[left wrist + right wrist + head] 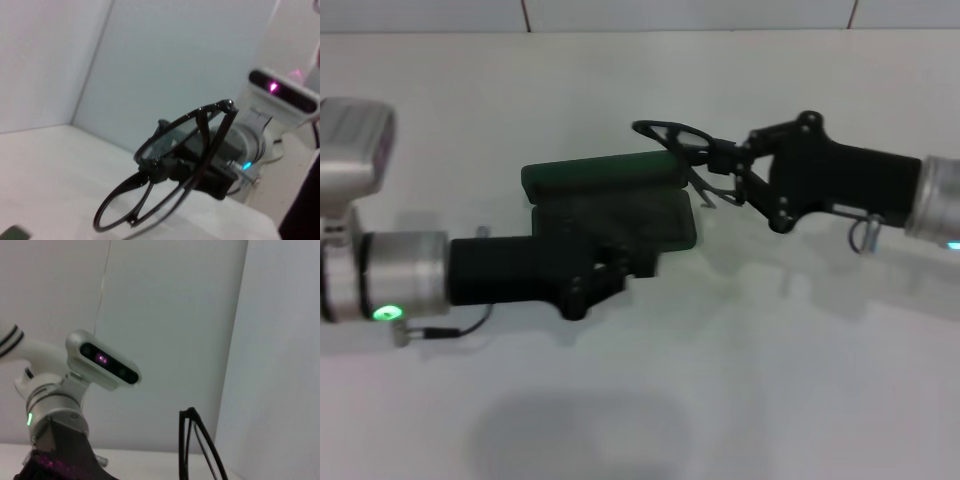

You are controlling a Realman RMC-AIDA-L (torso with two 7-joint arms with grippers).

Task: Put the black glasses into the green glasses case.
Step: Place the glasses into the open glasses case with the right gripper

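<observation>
Head view | we see right gripper (718,160) jaws pinching the black glasses (672,138) over the open green glasses case (610,200) | left gripper (620,262) in the air above the case, jaws: we cannot tell

Left claw (610,268) over green glasses case (605,175)

One pair of black glasses (672,138) is showing, with two lenses in its frame and two temple arms trailing from it, and it is appearing in all three views. One green glasses case (610,205) is lying on one white table (770,380), its single lid standing open. Two robot arms are reaching into the scene, each carrying one gripper, so the left gripper (620,262) and the right gripper (720,165) are making two in all, and each arm is bearing one wrist camera.
</observation>
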